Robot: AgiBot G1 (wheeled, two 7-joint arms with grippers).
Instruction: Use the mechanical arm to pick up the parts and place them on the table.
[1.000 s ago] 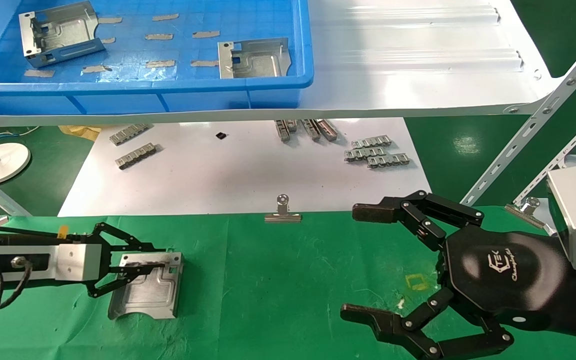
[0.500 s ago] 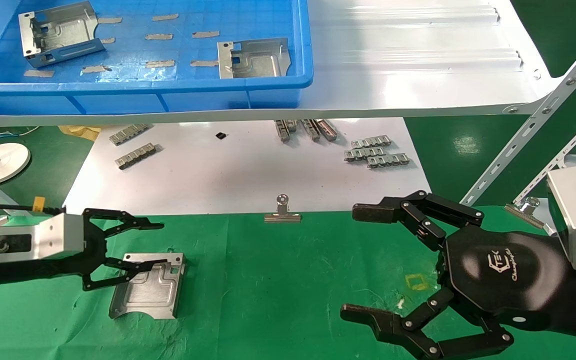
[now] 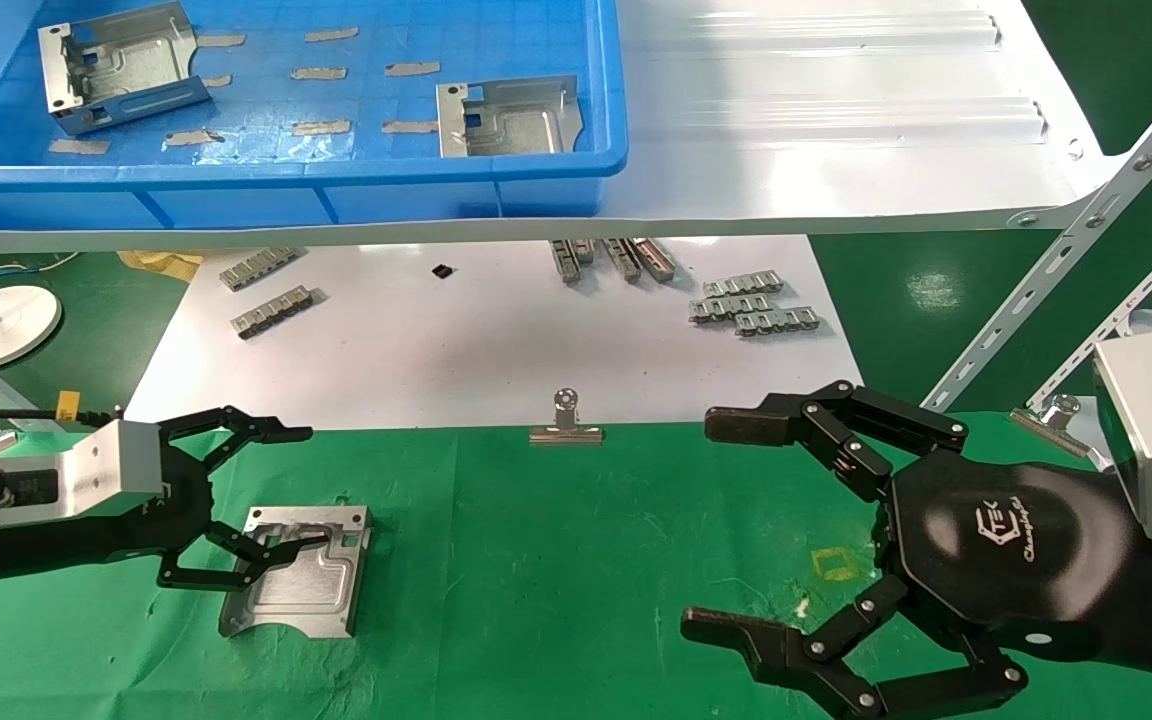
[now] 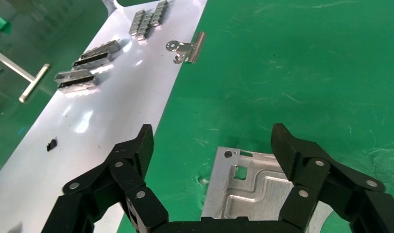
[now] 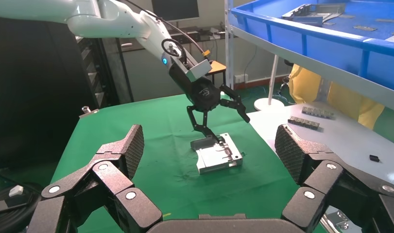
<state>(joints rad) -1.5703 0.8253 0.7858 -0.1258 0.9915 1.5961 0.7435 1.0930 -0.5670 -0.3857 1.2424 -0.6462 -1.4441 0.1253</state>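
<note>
Head view: since the frame a second earlier, the left tool had been drawn back and raised from the part, which was left flat on the green counter. Its fingers were spread wide, the lower one above the part's far half, the upper one clear of it. The right tool was held unmoved, wide open, well apart from the part.
</note>
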